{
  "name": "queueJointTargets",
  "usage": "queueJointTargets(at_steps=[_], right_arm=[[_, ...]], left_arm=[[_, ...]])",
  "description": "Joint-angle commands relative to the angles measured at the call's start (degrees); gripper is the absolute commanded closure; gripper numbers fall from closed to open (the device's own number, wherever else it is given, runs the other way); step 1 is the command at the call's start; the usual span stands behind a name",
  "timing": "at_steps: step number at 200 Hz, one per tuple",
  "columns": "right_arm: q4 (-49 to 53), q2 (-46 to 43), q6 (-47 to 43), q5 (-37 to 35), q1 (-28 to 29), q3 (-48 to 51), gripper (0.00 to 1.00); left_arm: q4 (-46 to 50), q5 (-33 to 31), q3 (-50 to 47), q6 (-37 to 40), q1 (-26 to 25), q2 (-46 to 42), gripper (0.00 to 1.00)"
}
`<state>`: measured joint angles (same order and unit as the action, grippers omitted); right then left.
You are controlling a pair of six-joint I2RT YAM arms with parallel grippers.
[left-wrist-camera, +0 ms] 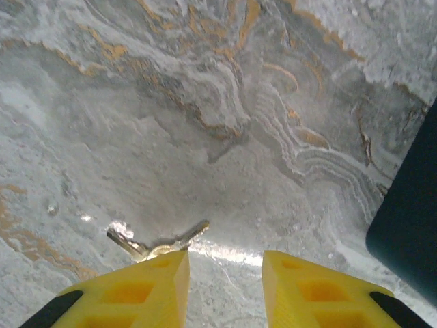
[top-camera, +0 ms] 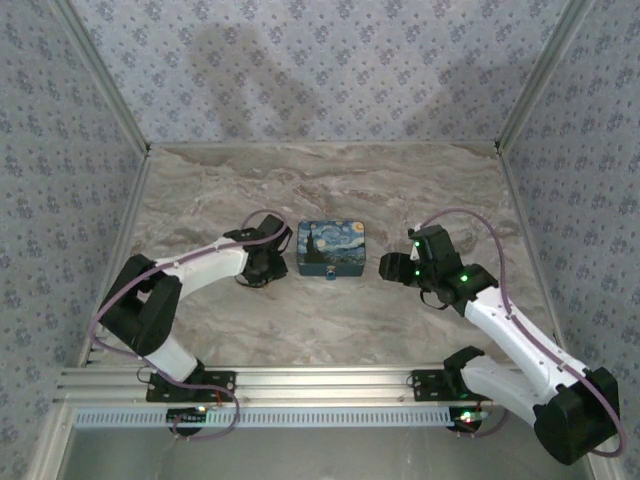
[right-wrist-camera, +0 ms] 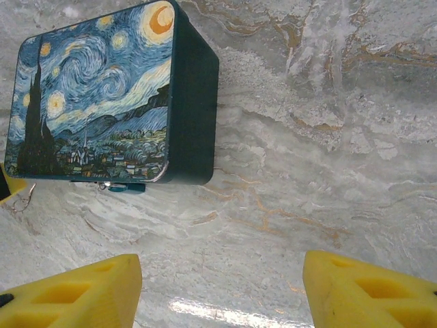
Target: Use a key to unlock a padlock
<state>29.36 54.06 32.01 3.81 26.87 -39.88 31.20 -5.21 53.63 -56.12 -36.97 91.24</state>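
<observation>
The padlock (right-wrist-camera: 127, 187) is a tiny teal-blue lock hanging at the front edge of the night-sky box (right-wrist-camera: 95, 96); from above it is a small blue spot (top-camera: 331, 272) at the front of the box (top-camera: 330, 248). A brass key (left-wrist-camera: 156, 242) with a second blade lies flat on the marble, just beyond my left gripper's left fingertip (left-wrist-camera: 171, 270). My left gripper (left-wrist-camera: 225, 263) hovers low over the table with its jaws apart and nothing between them, just left of the box (top-camera: 266, 266). My right gripper (right-wrist-camera: 222, 266) stands partly open and empty to the right of the box (top-camera: 397, 268).
The dark side of the box (left-wrist-camera: 410, 219) rises close on the right of my left gripper. Patterned walls (top-camera: 320, 70) enclose the marble table (top-camera: 330, 190) at the back and on both sides. A metal rail (top-camera: 300, 385) runs along the near edge.
</observation>
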Motion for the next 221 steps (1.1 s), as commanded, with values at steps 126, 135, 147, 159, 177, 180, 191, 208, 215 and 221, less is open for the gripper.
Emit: queueJointTargets(at_steps=[126,135,147,159,177,180,191,208,215,221], right_arm=[[1.9,-3.7,1.0,1.4,-0.6,1.4,0.34],[1.9,-3.9,0.9,1.5,-0.6,1.6,0.34],[1.7,-4.0,1.0,1.6,-0.7,1.7,0.34],[1.1,-3.8,1.1,1.7,-0.7,1.8,0.34],[0.3,-3.5,1.3,1.8,-0.8,1.9,0.34],[0.0,-3.4,1.3,1.7,-0.8,1.8,0.34],[-0.3,-3.4,1.3,1.5,-0.8,1.9,0.34],[-0.3,-3.4,1.2,1.6,-0.7,1.9,0.34],[-0.3,-3.4,1.3,1.6,-0.7,2.0,0.34],[-0.2,-3.4,1.3,1.6,-0.8,2.0,0.34]], left_arm=[[5.1,-6.1,-1.7,-0.9,-1.6,1.3,0.68],[5.3,-6.7,-2.0,-0.8,-1.6,0.5,0.66],[5.5,-7.3,-2.2,-0.7,-1.6,-0.3,0.65],[5.9,-7.6,-2.2,-0.6,-1.6,-0.6,0.65],[6.8,-7.7,-1.7,-0.5,-1.6,-0.9,0.64],[6.9,-7.9,-1.7,-0.5,-1.6,-1.0,0.63],[6.9,-8.1,-1.8,-0.5,-1.6,-1.8,0.61],[7.4,-8.7,-1.7,-0.3,-1.6,-3.3,0.6],[7.4,-9.0,-1.7,-0.1,-1.6,-4.0,0.59],[7.4,-9.2,-1.8,0.0,-1.6,-4.5,0.57]])
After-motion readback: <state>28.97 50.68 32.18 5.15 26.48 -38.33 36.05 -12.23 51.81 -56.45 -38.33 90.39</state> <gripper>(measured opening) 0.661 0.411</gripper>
